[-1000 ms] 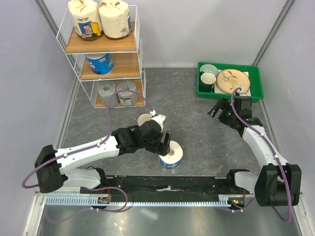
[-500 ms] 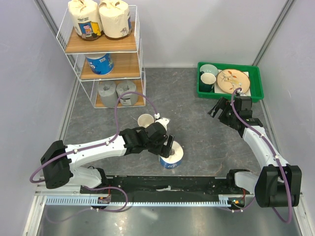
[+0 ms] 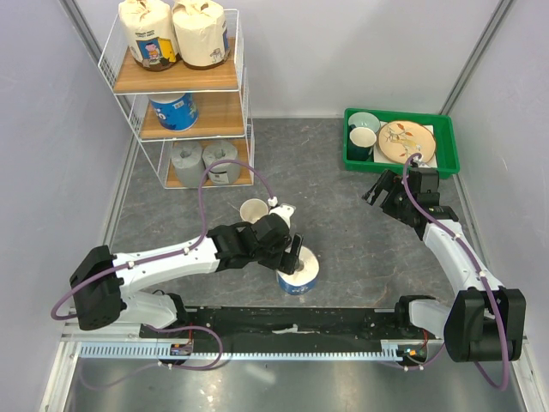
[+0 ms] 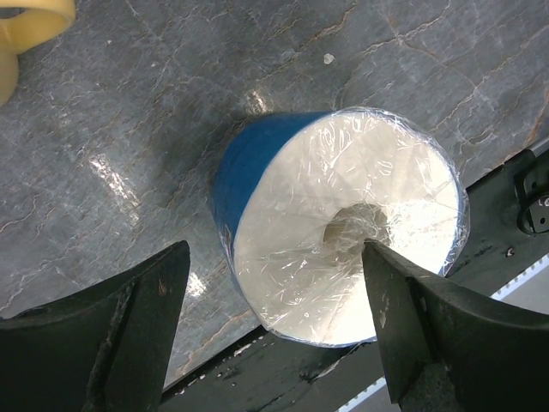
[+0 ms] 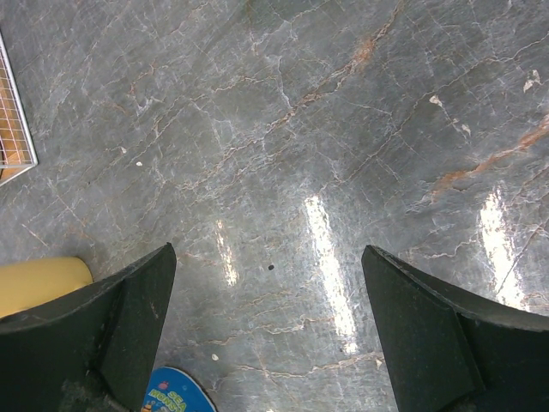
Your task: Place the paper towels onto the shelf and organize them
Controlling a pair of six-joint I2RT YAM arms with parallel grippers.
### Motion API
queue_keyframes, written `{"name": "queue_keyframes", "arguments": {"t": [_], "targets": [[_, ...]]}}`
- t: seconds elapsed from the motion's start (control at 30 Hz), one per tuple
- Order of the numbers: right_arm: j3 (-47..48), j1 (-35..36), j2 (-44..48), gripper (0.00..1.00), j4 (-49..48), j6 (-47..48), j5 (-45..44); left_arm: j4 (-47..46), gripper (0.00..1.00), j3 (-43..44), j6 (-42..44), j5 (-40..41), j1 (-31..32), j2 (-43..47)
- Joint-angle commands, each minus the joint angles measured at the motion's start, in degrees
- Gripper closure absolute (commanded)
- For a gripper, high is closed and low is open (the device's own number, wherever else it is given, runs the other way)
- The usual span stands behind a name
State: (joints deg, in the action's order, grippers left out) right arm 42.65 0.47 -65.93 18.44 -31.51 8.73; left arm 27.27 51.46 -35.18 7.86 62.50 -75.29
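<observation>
The shelf [image 3: 214, 113] stands at the back left. Two cream paper towels [image 3: 176, 33] sit on its top tier, one white-and-blue roll [image 3: 174, 110] on the middle tier, two grey rolls [image 3: 204, 160] on the bottom tier. Another white-and-blue roll [image 3: 298, 273] stands on the table near the front edge. My left gripper [image 3: 290, 254] hovers just above it, open, and in the left wrist view one finger is over the roll's core and the other outside its left side, without touching it. My right gripper [image 3: 377, 190] is open and empty over bare table; so it shows in the right wrist view [image 5: 268, 266].
A yellow mug [image 3: 254, 210] stands just behind the left gripper, also in the right wrist view [image 5: 34, 283]. A green tray [image 3: 399, 170] with dishes sits at the back right. A black rail [image 3: 292, 322] runs along the near edge, close to the loose roll.
My left gripper has come down a little over the white-and-blue roll on the table, hardly moving in the last half second. The right arm has not moved.
</observation>
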Motion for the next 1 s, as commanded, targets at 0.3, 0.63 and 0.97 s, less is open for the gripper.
{"name": "queue_keyframes", "arguments": {"t": [0.3, 0.63, 0.97], "targets": [[1.3, -0.2, 0.2, 0.02, -0.7, 0.9, -1.3, -2.0, 0.23, 1.4, 0.0, 2.0, 0.3, -3.2], [1.1, -0.3, 0.0, 0.02, -0.8, 1.1, -1.7, -3.4, 0.43, 1.6, 0.8, 1.0, 0.3, -3.6], [0.9, -0.2, -0.4, 0.02, -0.9, 0.9, -1.6, -9.3, 0.53, 1.0, 1.1, -3.9, 0.3, 2.8]]}}
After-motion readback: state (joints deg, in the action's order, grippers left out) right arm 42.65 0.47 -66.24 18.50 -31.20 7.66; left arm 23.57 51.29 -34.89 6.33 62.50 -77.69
